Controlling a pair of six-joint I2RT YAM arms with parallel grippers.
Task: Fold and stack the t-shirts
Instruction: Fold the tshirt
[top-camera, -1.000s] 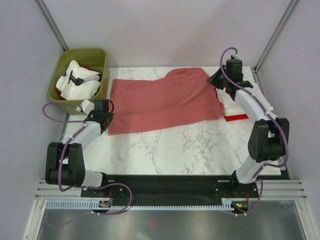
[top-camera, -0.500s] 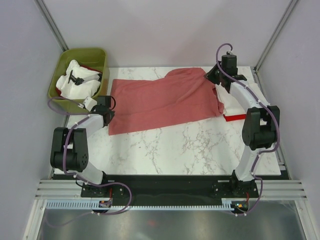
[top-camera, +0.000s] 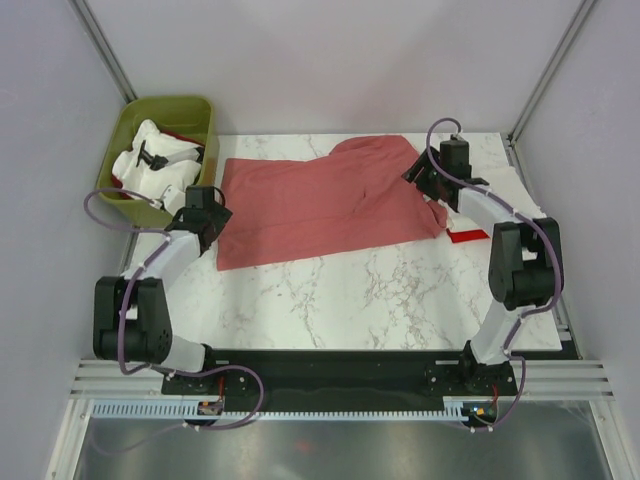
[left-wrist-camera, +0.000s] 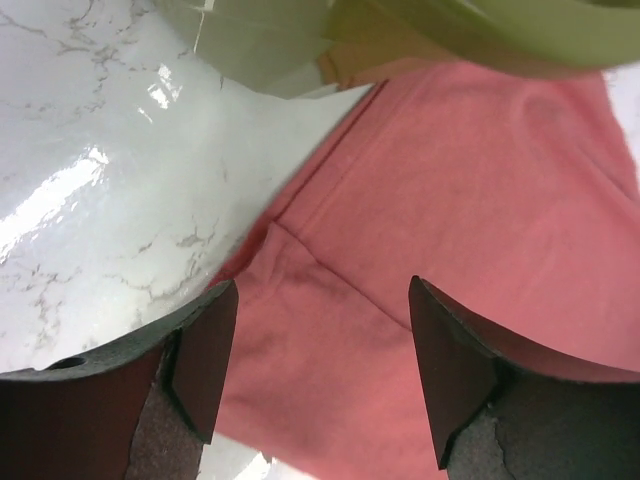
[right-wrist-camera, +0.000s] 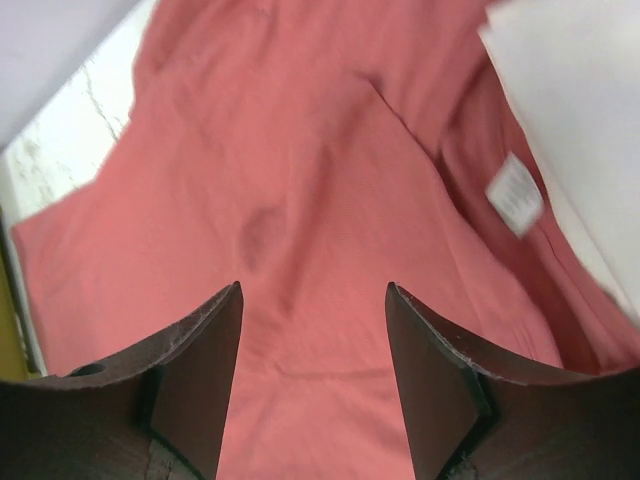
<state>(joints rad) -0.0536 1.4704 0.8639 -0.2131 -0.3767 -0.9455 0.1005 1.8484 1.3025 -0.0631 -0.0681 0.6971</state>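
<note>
A dusty salmon-red t-shirt (top-camera: 325, 200) lies spread across the back of the marble table, its small white neck tag (right-wrist-camera: 516, 193) on the right side. My left gripper (top-camera: 208, 212) hovers open over the shirt's left edge (left-wrist-camera: 330, 330), nothing between its fingers. At the shirt's right end my right gripper (top-camera: 428, 180) is open above the cloth (right-wrist-camera: 310, 290), also holding nothing. A cream-white t-shirt (top-camera: 152, 170) fills the green bin, with a sliver of bright red cloth (top-camera: 180, 136) behind it. A folded white shirt over a red one (top-camera: 470, 236) lies beside the salmon shirt's right end.
The olive-green bin (top-camera: 200, 110) stands at the back left corner, close to my left gripper; its wall (left-wrist-camera: 450, 30) fills the top of the left wrist view. Metal frame posts rise at both back corners. Bare marble (top-camera: 380, 290) stretches in front of the shirt.
Both grippers have opened and let go of the salmon-red shirt. The right gripper moved down toward the shirt's right end; the left gripper shifted slightly toward the back.
</note>
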